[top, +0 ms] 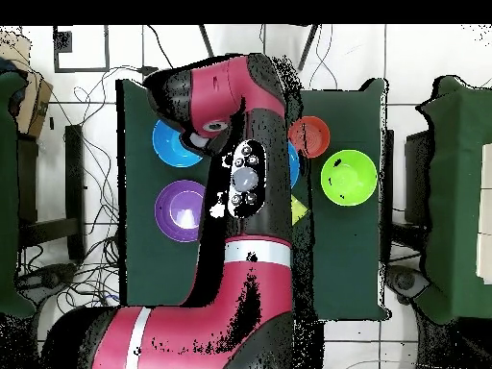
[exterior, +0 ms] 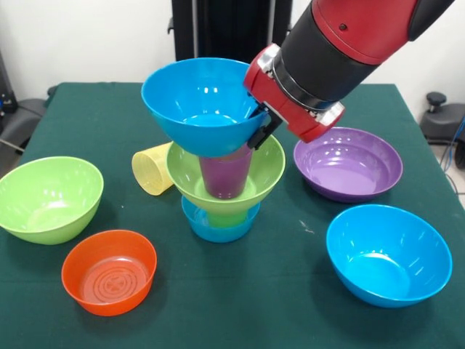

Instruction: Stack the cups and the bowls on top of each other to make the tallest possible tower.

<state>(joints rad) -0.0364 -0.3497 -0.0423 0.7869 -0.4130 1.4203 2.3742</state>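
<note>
Now the claw (exterior: 259, 125) pinches the rim of the big shiny blue plastic bowl (exterior: 200, 102), held just over the see-through purple plastic cup (exterior: 225, 174).

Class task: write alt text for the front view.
A tower of alternating bowls and cups stands mid-table, the robot's hand at the rim of a blue bowl held just over it. Loose bowls surround it; a yellow cup lies behind.
</note>
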